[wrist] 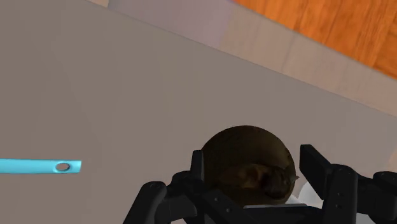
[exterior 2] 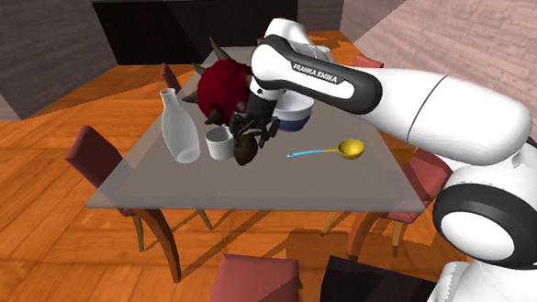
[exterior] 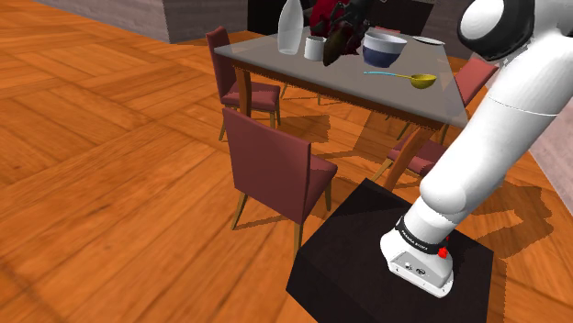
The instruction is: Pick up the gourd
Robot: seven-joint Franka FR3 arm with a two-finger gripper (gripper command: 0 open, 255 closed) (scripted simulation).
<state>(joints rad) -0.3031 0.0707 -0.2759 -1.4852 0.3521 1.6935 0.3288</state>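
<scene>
Reading the second exterior view left to right across the table (exterior 2: 167, 190):

- Near the left edge: pale bottle (exterior 2: 179, 130), upright.
- Just right of it: white cup (exterior 2: 220, 145), upright.
- Next: dark brown gourd (exterior 2: 246, 153), just beside the cup, about mid-table and well clear of all corners. Long axis steep, tipped a little off vertical, narrow end down. Can't tell whether its tip touches the tabletop.
- Directly above the gourd: gripper (wrist: 251, 167), coming down from over it.
- Behind, toward the far edge: red spiky ball (exterior 2: 223, 87).
- Right of the gripper: bowl (exterior: 384, 48), partly behind the arm.
- Toward the right edge: ladle (exterior 2: 349, 149), yellow cup, cyan handle pointing back toward the gourd, well apart from it.

Key relation, from the wrist view: gourd seen end-on as a round outline, so its axis runs roughly along the approach line. Fingers (wrist: 198, 167) sit on opposite flanks, across the width rather than the length. Jaws drawn in narrow and clasping the gourd, which sits centred between them, no offset to correct.

Judgement: grasp looks made. Remaining move is a straight lift along the gourd's own axis. Main risk is clipping the cup on the side nearest it, so no sideways drift toward the left edge. Round flanks could let the gourd swivel in the grip.
</scene>
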